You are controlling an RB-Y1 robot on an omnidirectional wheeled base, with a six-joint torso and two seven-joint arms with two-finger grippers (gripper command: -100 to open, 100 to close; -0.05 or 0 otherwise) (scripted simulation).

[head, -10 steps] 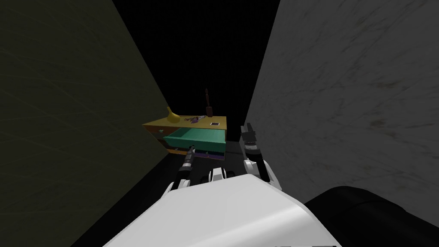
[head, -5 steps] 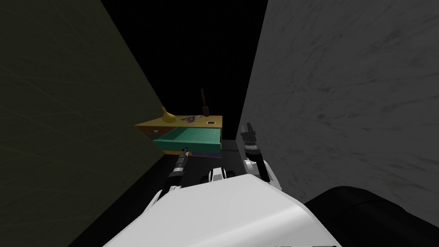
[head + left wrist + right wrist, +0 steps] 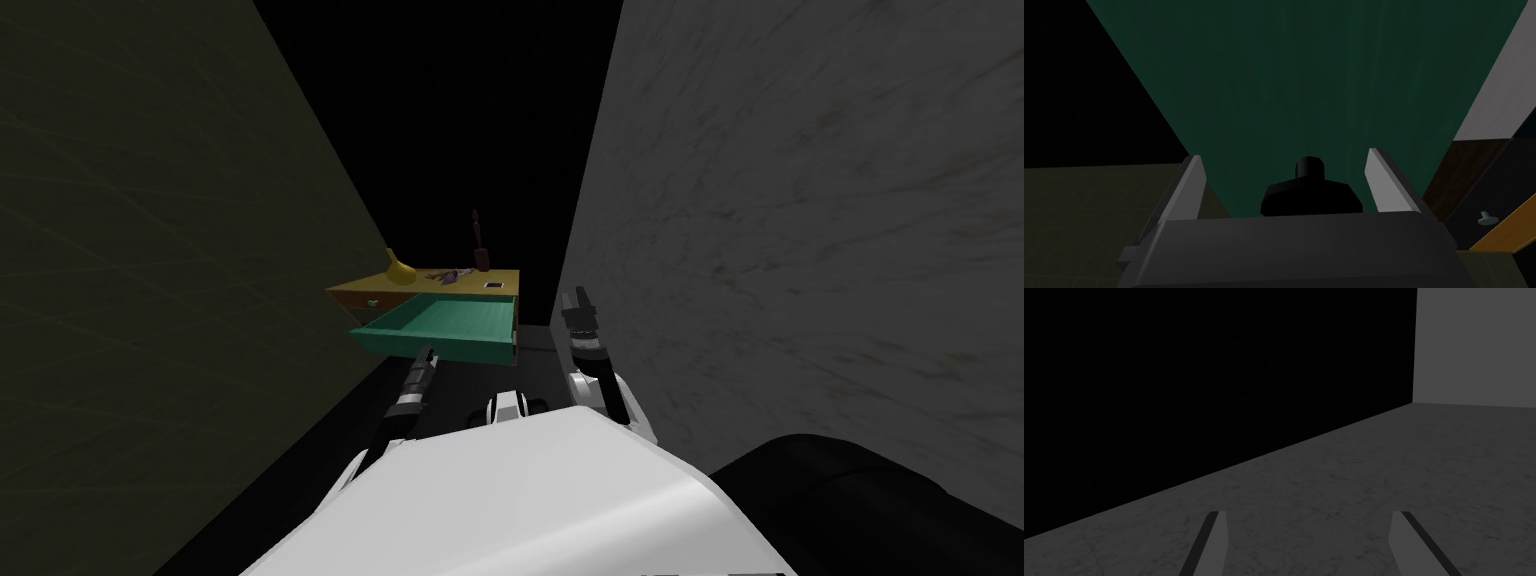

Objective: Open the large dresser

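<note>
Facing pulled-out teal drawer (image 3: pixel 445 322), left fingers (image 3: pixel 1189 187) spread; right fingers (image 3: pixel 1216 543) spread; vase (image 3: pixel 400 271), bottle (image 3: pixel 481 255) atop dresser (image 3: pixel 362 291).

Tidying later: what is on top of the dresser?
On the dresser: yellow vase, purple scrap, small white square, dark brown bottle. Spots directly behind the vase and bottle are covered.

The dresser top (image 3: pixel 362 289) bears a yellow vase (image 3: pixel 400 271), purple scrap (image 3: pixel 452 276), dark bottle (image 3: pixel 481 256) and small square (image 3: pixel 492 286).
</note>
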